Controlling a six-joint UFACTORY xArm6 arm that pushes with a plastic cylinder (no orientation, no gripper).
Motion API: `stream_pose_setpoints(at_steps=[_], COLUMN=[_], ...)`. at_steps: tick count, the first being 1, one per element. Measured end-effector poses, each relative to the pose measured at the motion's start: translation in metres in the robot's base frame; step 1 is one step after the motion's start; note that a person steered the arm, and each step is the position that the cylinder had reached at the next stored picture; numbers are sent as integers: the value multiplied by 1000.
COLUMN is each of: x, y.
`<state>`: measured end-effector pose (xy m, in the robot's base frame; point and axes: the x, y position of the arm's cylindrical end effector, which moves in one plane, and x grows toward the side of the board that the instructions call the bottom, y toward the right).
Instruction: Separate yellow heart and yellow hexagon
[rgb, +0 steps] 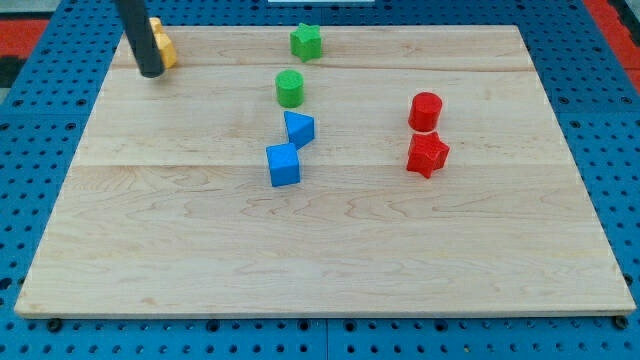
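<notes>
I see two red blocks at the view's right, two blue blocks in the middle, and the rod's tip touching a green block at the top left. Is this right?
Not quite. In the camera view my tip is against a yellow block, not a green one. The red and blue blocks are as you say.

Board (330, 250) pale wood, smooth, matt; blue cube (283, 165) glossy plastic

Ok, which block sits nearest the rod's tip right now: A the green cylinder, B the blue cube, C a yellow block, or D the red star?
C: my tip is at the board's top-left corner, right against a yellow block partly hidden behind the rod, far from the other blocks.
</notes>
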<state>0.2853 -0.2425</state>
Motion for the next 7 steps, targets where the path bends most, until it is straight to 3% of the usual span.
stream_pose_setpoints(at_steps=[1, 2, 4, 5, 7], x=[-7, -25, -94, -94, -78], y=[-52, -63, -49, -2, 21])
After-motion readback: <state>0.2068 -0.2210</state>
